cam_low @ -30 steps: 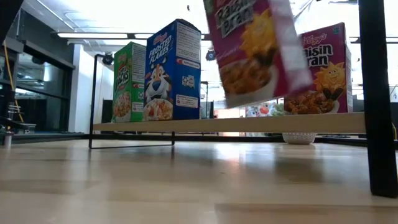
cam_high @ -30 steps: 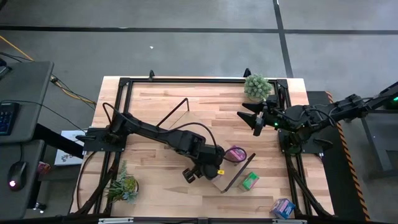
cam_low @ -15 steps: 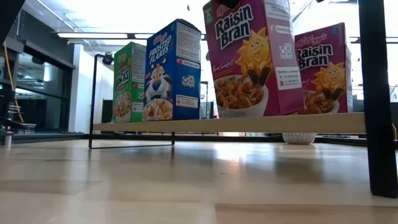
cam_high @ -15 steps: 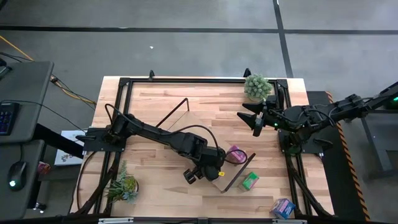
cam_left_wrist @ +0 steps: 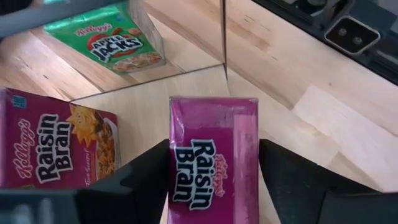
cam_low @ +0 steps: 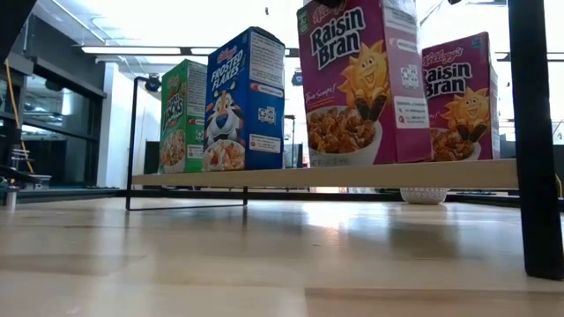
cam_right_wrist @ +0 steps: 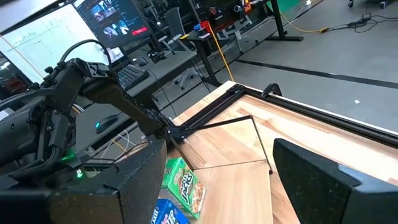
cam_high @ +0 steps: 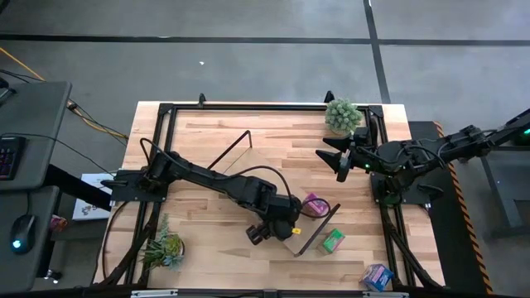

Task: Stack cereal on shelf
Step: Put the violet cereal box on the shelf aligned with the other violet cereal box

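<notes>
My left gripper (cam_high: 280, 223) hangs over the shelf (cam_low: 352, 174), opening around a pink Raisin Bran cereal box (cam_low: 357, 84). The box stands upright with its bottom edge level with the board's top. On the shelf stand a green box (cam_low: 183, 119), a blue box (cam_low: 247, 101) and a second pink box (cam_low: 458, 97). A loose green box (cam_high: 334, 240) and a blue box (cam_high: 377, 276) lie on the table past the shelf's near end. My right gripper (cam_high: 335, 157) waits open at the table's right, near the far plant. My left gripper has let go of the pink box at its top end (cam_left_wrist: 214, 143), one finger (cam_left_wrist: 146, 180) beside each broad face. The fingers come from above, pointing down. The box stands upright below them, its bottom on the shelf board.
A potted plant (cam_high: 342, 116) stands at the far right corner, another (cam_high: 166, 247) at the near left. A black frame post (cam_low: 533, 132) rises close at the low view's right. The shelf's wire end frame (cam_left_wrist: 224, 31) lies just beyond the released box.
The pink box at my left gripper was tilted and raised above the shelf a second ago. It has swung upright, come down to the level of the board and edged toward the second pink box. My right arm kept still.
</notes>
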Controlling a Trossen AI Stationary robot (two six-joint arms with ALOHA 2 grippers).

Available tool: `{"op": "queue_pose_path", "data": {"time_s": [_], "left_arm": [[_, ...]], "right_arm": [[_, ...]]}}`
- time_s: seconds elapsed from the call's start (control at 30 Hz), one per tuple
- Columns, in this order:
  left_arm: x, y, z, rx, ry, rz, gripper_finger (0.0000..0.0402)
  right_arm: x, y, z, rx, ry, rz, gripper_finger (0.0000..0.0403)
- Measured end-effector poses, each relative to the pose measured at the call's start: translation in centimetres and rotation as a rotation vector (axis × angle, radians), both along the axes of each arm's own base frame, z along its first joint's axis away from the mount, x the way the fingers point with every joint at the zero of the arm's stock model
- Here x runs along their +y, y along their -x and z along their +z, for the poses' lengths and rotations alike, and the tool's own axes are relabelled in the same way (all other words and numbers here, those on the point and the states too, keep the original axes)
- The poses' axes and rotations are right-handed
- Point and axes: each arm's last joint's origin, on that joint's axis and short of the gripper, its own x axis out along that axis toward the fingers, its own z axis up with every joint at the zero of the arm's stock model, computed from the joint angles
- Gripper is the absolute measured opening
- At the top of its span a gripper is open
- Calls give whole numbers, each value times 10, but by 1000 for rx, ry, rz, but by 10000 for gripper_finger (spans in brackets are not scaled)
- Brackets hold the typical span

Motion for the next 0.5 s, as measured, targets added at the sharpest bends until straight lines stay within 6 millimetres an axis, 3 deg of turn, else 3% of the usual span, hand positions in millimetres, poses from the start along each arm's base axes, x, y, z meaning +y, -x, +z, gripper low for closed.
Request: {"op": "queue_pose_path", "data": {"time_s": [0.5], "left_arm": [[0, 1, 8, -24, 29, 35, 239]], "right_arm": [[0, 0, -1, 12, 4, 0, 288]]}}
